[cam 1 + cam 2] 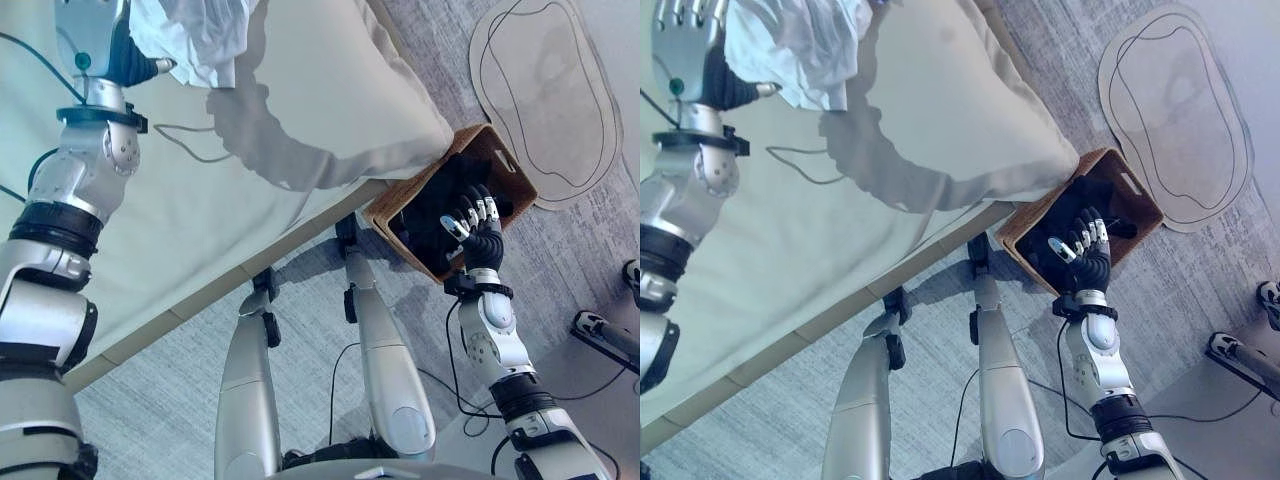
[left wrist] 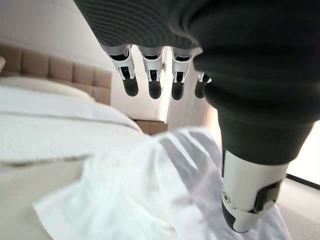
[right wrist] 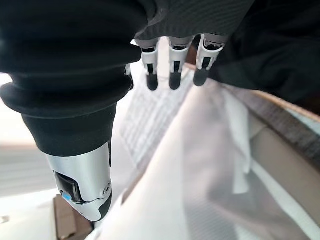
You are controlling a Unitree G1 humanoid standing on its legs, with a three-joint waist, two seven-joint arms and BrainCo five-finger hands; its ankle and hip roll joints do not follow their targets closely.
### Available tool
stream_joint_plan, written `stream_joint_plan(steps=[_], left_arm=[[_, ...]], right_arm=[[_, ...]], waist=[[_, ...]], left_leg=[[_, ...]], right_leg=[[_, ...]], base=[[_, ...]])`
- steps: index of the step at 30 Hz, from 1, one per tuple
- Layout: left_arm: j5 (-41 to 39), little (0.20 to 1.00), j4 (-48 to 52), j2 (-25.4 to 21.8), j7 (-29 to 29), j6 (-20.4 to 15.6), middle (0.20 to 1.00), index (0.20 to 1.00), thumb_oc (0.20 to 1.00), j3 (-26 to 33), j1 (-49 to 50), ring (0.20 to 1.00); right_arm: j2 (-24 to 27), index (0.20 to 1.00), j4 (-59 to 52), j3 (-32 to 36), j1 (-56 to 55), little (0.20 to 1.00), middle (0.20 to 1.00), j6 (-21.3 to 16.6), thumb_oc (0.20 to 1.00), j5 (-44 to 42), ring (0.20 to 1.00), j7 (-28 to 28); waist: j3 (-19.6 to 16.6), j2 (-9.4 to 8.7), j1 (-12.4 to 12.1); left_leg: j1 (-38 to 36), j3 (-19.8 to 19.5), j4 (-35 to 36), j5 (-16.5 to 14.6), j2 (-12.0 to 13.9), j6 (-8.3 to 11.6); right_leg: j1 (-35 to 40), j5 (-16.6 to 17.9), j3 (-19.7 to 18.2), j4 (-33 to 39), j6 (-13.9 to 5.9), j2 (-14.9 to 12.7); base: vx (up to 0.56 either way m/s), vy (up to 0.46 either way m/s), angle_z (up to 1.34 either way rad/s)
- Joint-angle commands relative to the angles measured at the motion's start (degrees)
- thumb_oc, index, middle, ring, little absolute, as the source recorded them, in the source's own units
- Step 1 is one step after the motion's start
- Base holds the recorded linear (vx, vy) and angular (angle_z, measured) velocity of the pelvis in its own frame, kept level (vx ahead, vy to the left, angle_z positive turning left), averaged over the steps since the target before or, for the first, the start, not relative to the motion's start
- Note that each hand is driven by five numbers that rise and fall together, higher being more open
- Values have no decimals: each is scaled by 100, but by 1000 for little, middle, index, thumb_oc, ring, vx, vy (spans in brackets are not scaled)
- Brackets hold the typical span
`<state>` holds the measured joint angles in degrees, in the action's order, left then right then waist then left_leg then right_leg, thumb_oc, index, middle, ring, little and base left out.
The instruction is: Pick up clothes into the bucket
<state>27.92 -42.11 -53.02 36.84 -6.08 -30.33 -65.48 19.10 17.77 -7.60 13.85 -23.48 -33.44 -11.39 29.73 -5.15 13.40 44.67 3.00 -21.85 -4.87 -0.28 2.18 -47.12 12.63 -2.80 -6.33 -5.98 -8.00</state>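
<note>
A crumpled white garment (image 1: pixel 195 35) lies on the bed near its far side. My left hand (image 1: pixel 100 40) hovers just beside it, fingers (image 2: pixel 150 80) straight and open above the cloth (image 2: pixel 140 200), holding nothing. A woven brown basket (image 1: pixel 510 165) stands on the floor against the bed's edge, with dark clothes (image 1: pixel 440 205) inside. My right hand (image 1: pixel 478 225) is raised over the basket's near side, fingers (image 3: pixel 170 65) straight and open, empty. Dark cloth (image 3: pixel 270 50) shows just past it.
The bed (image 1: pixel 200 230) is covered by a pale sheet, and one corner of it (image 1: pixel 340 90) lies near the basket. A pale oval rug (image 1: pixel 545 90) lies on the grey carpet beyond the basket. A dark stand's foot (image 1: pixel 605 335) sits at the far right.
</note>
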Motion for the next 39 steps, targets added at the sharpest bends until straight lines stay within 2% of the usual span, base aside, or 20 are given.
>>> stream_joint_plan(steps=[1,7,10,11,17,18,19,20,22,26,29,30,31,32,33,39], left_arm=[[-484,1000,89,-473,-72,-420,1000,1000,1000,235,-311,1000],[-886,1000,52,-477,-436,-759,1000,1000,1000,62,-419,1000],[-860,1000,-37,-450,-488,-741,1000,1000,1000,-69,-550,1000],[-783,1000,-289,-443,-568,-719,1000,1000,1000,-327,-754,1000],[-682,1000,-908,-400,-769,-616,1000,1000,1000,-892,-1303,1000],[-693,1000,-1012,-382,-866,-602,1000,1000,1000,-958,-1361,1000],[-739,1000,-1163,-344,-927,-598,1000,1000,1000,-1038,-1456,1000],[-738,1000,-1200,-326,-943,-581,1000,1000,1000,-1058,-1503,1000],[-732,1000,-1449,-252,-1218,-521,1000,1000,1000,-1214,-1623,1000],[-587,1000,-1536,-263,-1433,-503,1000,1000,1000,-1497,-1792,1000],[-626,1000,-1655,-246,-1460,-493,1000,1000,1000,-1501,-1832,1000],[-599,915,-1670,-246,-1465,-469,915,915,915,-1515,-1851,915],[-578,765,-1704,-247,-1492,-455,765,765,765,-1530,-1856,765],[-583,442,-1732,-242,-1529,-454,442,442,442,-1535,-1855,442],[-580,200,-1765,-242,-1538,-443,200,200,200,-1538,-1865,200],[-531,200,-1752,-259,-1616,-416,200,200,200,-1491,-1811,200]], right_arm=[[383,1000,-540,211,-119,1000,1000,-402,1000,-154,1000,33],[409,1000,-696,300,-241,1000,1000,-434,1000,-56,1000,55],[416,1000,-736,317,-259,1000,1000,-441,1000,-29,1000,62],[451,1000,-793,327,-280,1000,1000,-456,1000,4,1000,96],[443,1000,-876,378,-300,1000,1000,-497,1000,-61,1000,166],[447,1000,-889,395,-315,1000,1000,-499,1000,-91,1000,182],[437,1000,-911,415,-317,1000,1000,-504,1000,-116,1000,196],[430,1000,-891,407,-319,1000,1000,-497,1000,-132,1000,202],[434,1000,-900,451,-311,1000,1000,-470,1000,-211,1000,239],[438,1000,-950,460,-357,1000,1000,-447,1000,-308,1000,371],[409,1000,-1000,476,-387,1000,1000,-459,1000,-391,1000,432],[410,1000,-1006,483,-387,1000,1000,-459,1000,-393,1000,436],[414,1000,-1017,492,-387,1000,1000,-452,1000,-391,1000,439],[405,1000,-1017,508,-389,1000,1000,-445,1000,-399,1000,437],[393,1000,-1014,508,-383,1000,1000,-443,1000,-405,1000,442],[368,1000,-993,535,-414,1000,1000,-414,1000,-416,1000,460]], waist=[[-55,159,82],[-55,200,144],[-74,207,177],[-94,205,235],[-144,182,296],[-185,210,289],[-152,178,327],[-192,215,311],[-202,236,340],[-231,249,372],[-266,280,389],[-275,287,396],[-286,294,395],[-293,301,396],[-291,305,398],[-322,324,397]], left_leg=[[163,110,339,373,-20,-141],[567,158,272,404,-34,-110],[666,179,239,407,-21,-101],[761,188,227,406,-18,-91],[940,243,240,423,34,-79],[896,202,225,231,71,-48],[1003,266,200,406,42,-87],[962,214,189,226,81,-52],[1013,234,119,188,99,-62],[1123,206,-24,129,101,-86],[1231,202,-163,65,105,-111],[1264,203,-182,60,112,-116],[1277,200,-191,53,116,-123],[1287,195,-185,52,117,-124],[1297,188,-193,55,120,-126],[1300,212,-202,56,129,-122]], right_leg=[[152,-403,259,-335,-408,-223],[-289,-339,210,-369,-421,-224],[-392,-322,209,-377,-428,-238],[-504,-286,184,-377,-442,-241],[-675,-199,185,-296,-476,-257],[-643,-342,169,-310,-517,-209],[-744,-189,168,-308,-485,-246],[-719,-332,146,-324,-524,-203],[-785,-345,123,-354,-527,-178],[-890,-391,81,-467,-510,-151],[-1029,-445,43,-601,-494,-124],[-1057,-454,38,-618,-489,-131],[-1067,-459,34,-617,-486,-123],[-1079,-463,36,-616,-489,-120],[-1103,-460,34,-626,-490,-115],[-1123,-479,45,-665,-478,-98]], base=[[-1,17,-3],[-5,14,-1],[0,0,0],[0,0,0],[6,6,-3],[4,5,-7],[83,21,-7],[12,14,-9],[51,19,-8],[0,4,-1],[0,0,0],[0,0,0],[0,0,0],[0,0,0],[0,0,0],[4,-8,-7]])
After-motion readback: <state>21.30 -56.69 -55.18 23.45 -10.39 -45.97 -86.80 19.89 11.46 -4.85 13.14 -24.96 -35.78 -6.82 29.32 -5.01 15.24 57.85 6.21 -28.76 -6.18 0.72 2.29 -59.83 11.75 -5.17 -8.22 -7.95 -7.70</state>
